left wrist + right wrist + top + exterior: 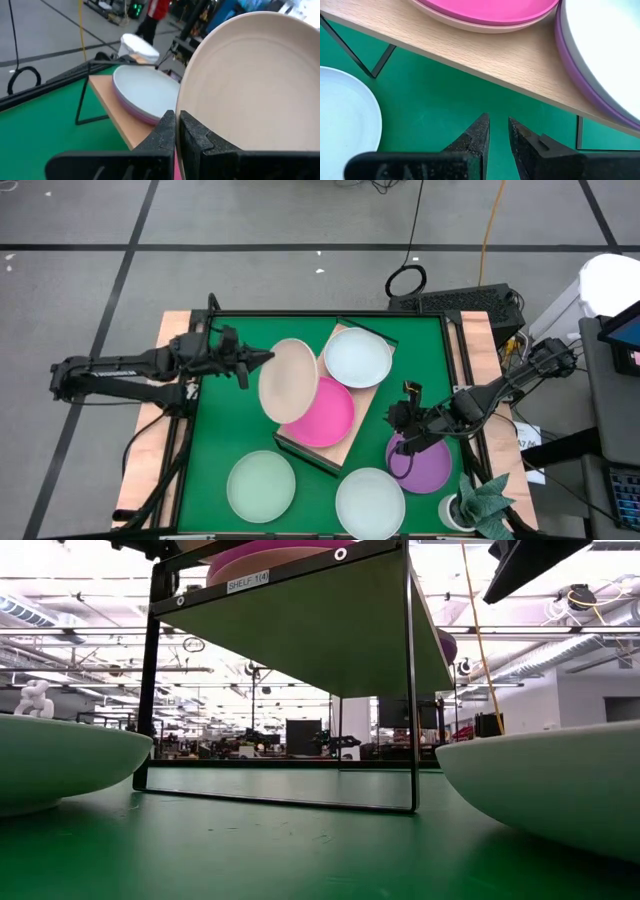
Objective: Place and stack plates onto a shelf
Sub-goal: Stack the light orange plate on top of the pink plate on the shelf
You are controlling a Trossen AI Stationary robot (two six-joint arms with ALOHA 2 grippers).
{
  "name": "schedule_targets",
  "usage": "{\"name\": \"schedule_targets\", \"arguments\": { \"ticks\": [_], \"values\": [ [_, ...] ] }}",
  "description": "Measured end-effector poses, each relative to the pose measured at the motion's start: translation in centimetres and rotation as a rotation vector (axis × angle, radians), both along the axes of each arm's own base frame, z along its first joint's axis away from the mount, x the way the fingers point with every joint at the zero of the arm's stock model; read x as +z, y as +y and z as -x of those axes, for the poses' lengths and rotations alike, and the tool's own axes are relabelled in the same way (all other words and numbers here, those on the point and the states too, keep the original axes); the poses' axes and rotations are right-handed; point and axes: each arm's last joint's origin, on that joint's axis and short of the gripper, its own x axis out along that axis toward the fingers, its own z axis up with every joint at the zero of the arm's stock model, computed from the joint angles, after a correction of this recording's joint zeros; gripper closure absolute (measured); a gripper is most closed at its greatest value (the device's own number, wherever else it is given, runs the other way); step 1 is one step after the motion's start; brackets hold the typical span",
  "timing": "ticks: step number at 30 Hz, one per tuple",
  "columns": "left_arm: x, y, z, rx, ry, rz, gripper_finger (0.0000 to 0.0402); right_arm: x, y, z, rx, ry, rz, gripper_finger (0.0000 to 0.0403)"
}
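The cream plate is tilted steeply over the near-left side of the wooden shelf, in my left gripper, which is shut on it. On the shelf lie a magenta plate and a whitish blue plate on top of a purple one. My right gripper hovers over the green mat beside the shelf's right side, fingers slightly open, touching nothing. Another purple plate lies flat on the mat under the right arm. My left gripper pinches the cream plate's rim between its two fingers, coming level from the table's left side. The plate stands tilted on edge, its hollow face turned up and toward the gripper. Whether its low edge touches the magenta plate, I cannot tell.
A pale mint plate and a whitish plate lie on the mat near the near edge. A small potted plant stands at the near-right corner. The shelf's thin dark frame stands between them.
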Motion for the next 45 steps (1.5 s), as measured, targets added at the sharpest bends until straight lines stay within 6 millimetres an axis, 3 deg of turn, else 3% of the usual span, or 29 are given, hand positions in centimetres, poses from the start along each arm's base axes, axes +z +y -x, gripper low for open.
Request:
{"name": "schedule_targets", "arguments": {
  "ticks": [7,17,45],
  "values": [
    [-0.1,-0.5,-3.7,-0.009,0.120,-0.009,0.0394,0.0,0.0,0.0,0.001,0.002,0.000,0.0346],
    [-2.2,-0.8,-7.9,-0.030,0.270,0.017,0.0394,-0.1,-0.1,0.2,0.000,0.026,0.008,0.0346],
    [-3.1,-1.8,-8.4,-0.093,0.333,-0.047,0.0369,-0.1,-0.1,0.2,0.000,0.027,0.006,0.0346]
  ]
}}
